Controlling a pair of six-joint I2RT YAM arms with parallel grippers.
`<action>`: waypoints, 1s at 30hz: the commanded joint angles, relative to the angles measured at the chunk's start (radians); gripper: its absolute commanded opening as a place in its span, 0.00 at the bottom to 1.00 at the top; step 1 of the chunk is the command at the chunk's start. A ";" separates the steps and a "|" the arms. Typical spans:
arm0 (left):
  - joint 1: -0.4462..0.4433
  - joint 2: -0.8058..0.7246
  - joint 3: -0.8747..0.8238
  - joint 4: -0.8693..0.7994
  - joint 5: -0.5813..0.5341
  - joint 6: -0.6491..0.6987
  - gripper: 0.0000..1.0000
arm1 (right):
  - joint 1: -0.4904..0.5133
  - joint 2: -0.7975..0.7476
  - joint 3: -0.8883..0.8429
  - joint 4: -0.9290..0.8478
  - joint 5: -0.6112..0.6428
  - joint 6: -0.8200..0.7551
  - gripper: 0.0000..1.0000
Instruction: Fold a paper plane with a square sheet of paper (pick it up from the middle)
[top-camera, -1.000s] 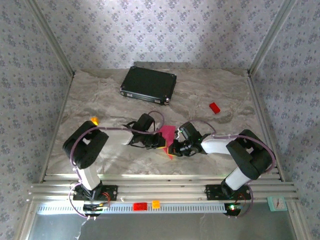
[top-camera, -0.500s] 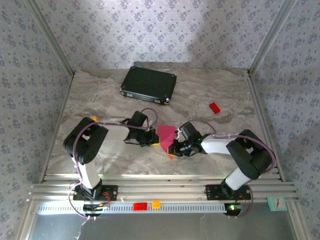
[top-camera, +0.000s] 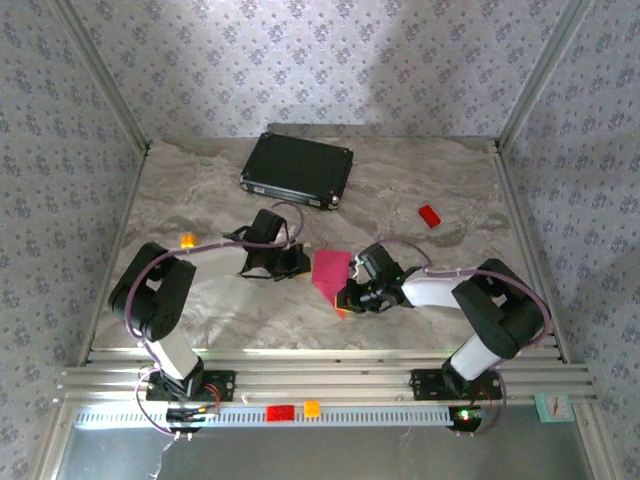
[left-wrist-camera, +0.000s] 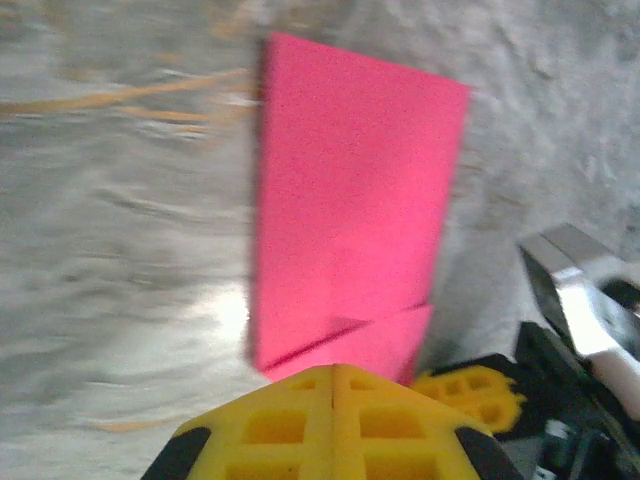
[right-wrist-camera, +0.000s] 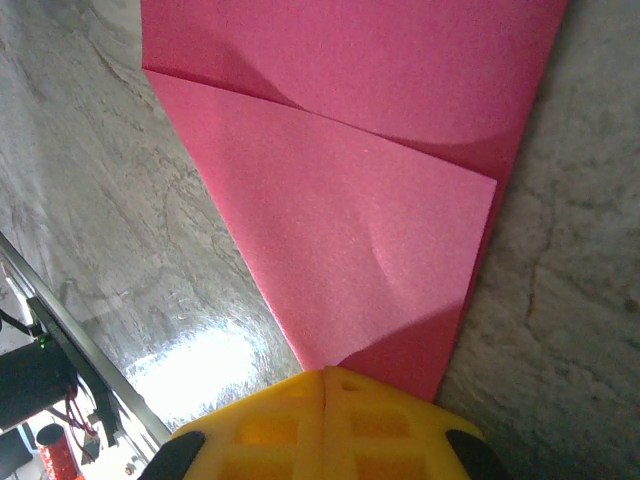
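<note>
The sheet of paper lies near the middle of the tabletop. The left fingers sit just left of it, and the right fingers are at its near corner. The case lies behind it to the left. The small block lies behind it to the right, and the tiny cube is well to its left.

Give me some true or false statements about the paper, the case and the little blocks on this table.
The pink paper lies as a flat, unfolded square. False: a corner flap is folded over it.
The black case sits at the far side, apart from the paper. True.
The red block rests on the black case. False: it lies on the bare table, right of the case.
Both arms' jaws are shut. True.
</note>
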 joint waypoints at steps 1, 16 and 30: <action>-0.055 0.017 0.026 0.017 0.023 0.011 0.04 | -0.007 0.053 -0.027 -0.174 0.077 -0.024 0.00; -0.059 0.174 0.022 -0.028 -0.020 0.033 0.00 | 0.005 -0.014 0.083 -0.231 0.071 -0.021 0.03; -0.059 0.185 0.013 -0.021 0.000 0.041 0.00 | 0.064 0.186 0.229 -0.085 0.100 0.053 0.06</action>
